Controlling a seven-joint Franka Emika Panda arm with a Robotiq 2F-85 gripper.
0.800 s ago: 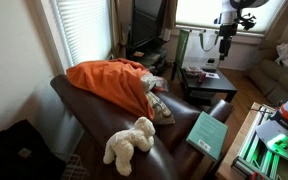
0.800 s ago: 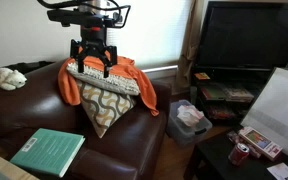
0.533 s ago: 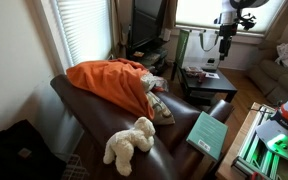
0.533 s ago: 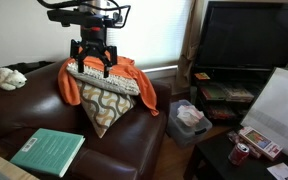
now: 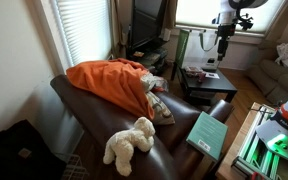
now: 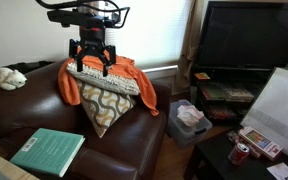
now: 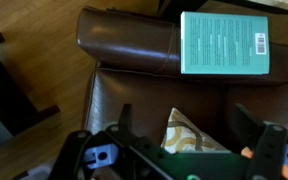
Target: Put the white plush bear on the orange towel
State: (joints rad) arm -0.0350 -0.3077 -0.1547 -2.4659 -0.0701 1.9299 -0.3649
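Note:
The white plush bear (image 5: 130, 143) lies on the brown leather couch, at its near end in one exterior view and at the far left (image 6: 6, 78) in the other. The orange towel (image 5: 109, 82) is draped over the couch back and a patterned pillow (image 6: 106, 100). It also shows in the exterior view that faces the couch (image 6: 129, 72). My gripper (image 6: 91, 64) hangs open and empty above the towel and pillow, far from the bear. In the wrist view the open fingers (image 7: 184, 125) frame the pillow tip (image 7: 192, 135). The bear is out of the wrist view.
A green book (image 6: 49, 150) lies on the couch armrest and shows in the wrist view (image 7: 224, 43). A TV (image 6: 249, 45) and a low stand are beside the couch. A dark table with clutter (image 5: 206, 80) stands beyond the couch arm.

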